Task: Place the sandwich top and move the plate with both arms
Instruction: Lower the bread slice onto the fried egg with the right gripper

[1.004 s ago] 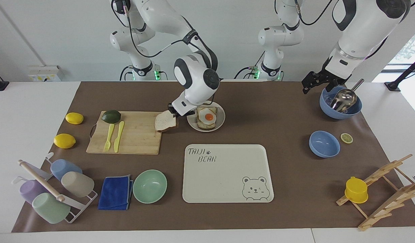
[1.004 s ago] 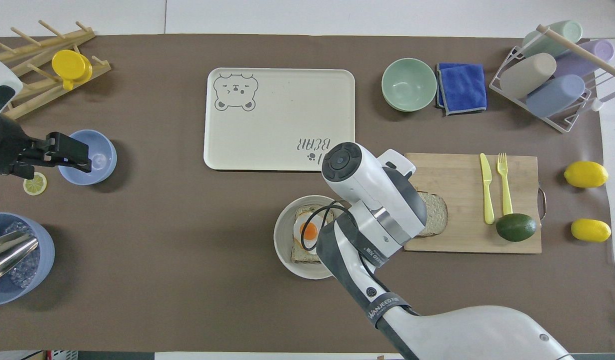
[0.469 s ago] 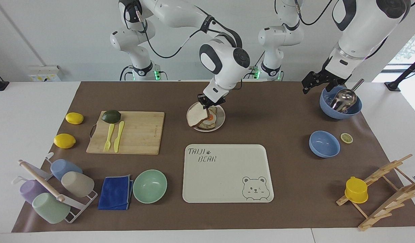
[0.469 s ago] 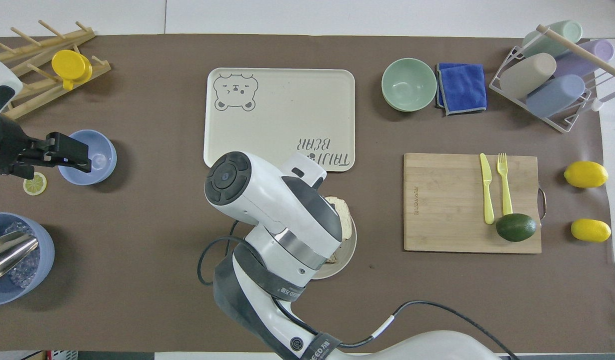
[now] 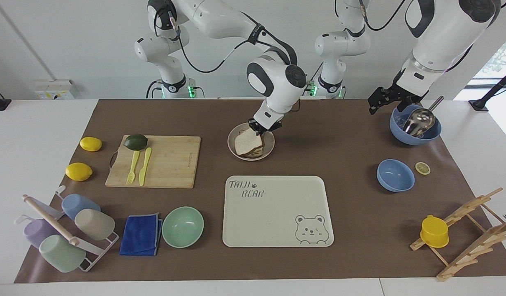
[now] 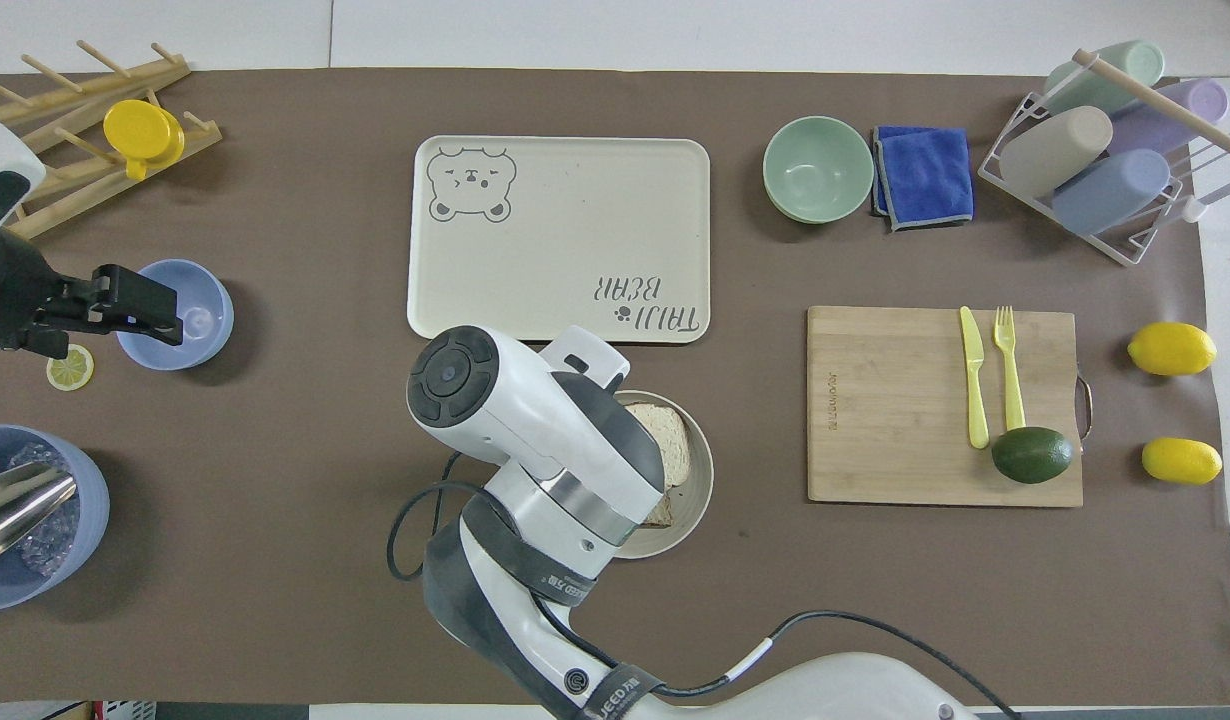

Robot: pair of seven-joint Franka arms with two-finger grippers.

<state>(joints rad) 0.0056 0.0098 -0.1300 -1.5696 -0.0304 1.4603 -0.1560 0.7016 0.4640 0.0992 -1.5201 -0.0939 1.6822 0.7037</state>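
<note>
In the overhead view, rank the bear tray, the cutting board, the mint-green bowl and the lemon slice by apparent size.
1. Bear tray
2. Cutting board
3. Mint-green bowl
4. Lemon slice

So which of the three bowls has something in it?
The larger blue bowl, holding a metal scoop; the other blue bowl and the green bowl are empty.

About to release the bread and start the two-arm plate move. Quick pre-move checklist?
1. sandwich top over the toast on the plate: ok.
2. Slice lying flat: cannot tell; it looks a little tilted.
3. right gripper shut on the slice's edge: ok, release pending.
4. left gripper open beside the blue bowl with the ladle: ok, but not at the plate.
5. cream tray bare for the plate: ok.
</note>
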